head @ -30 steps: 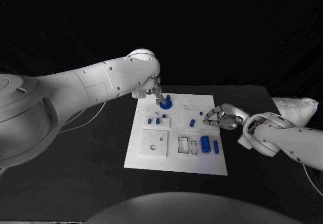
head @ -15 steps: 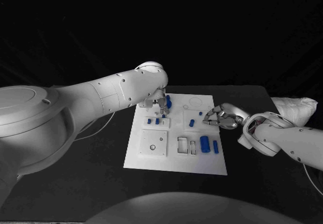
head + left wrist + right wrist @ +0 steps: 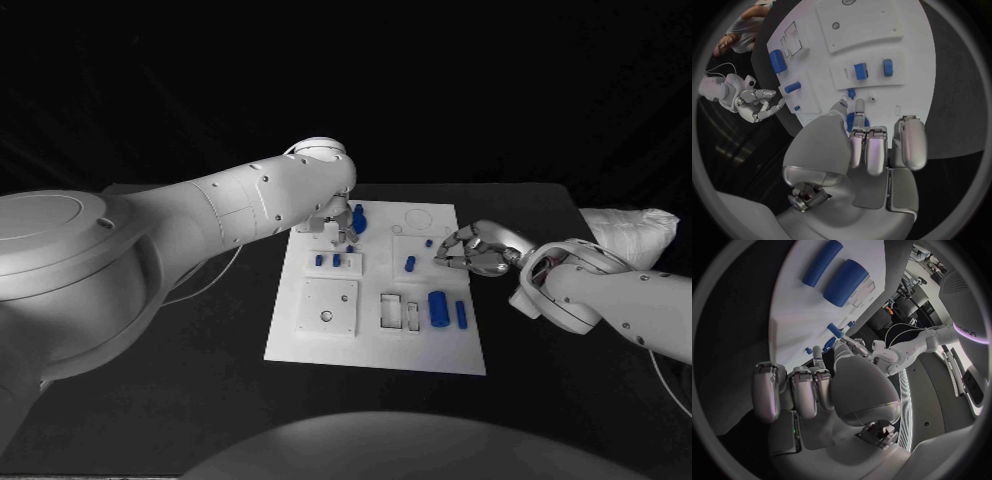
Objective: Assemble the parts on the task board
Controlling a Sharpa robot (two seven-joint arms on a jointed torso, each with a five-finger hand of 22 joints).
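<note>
The white board [image 3: 378, 345] lies flat on the black table. Small blue parts [image 3: 437, 303] sit on its far half.

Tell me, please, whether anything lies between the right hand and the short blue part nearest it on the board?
Nothing visible does. The right hand hangs at the task board's right edge, and the short blue part lies just to its left on bare white board. The left hand is apart, at the board's far left corner beside another blue part.

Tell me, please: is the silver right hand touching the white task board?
No. In the head view the right hand overlaps the edge of the white task board, but it hangs clear above the board.
</note>
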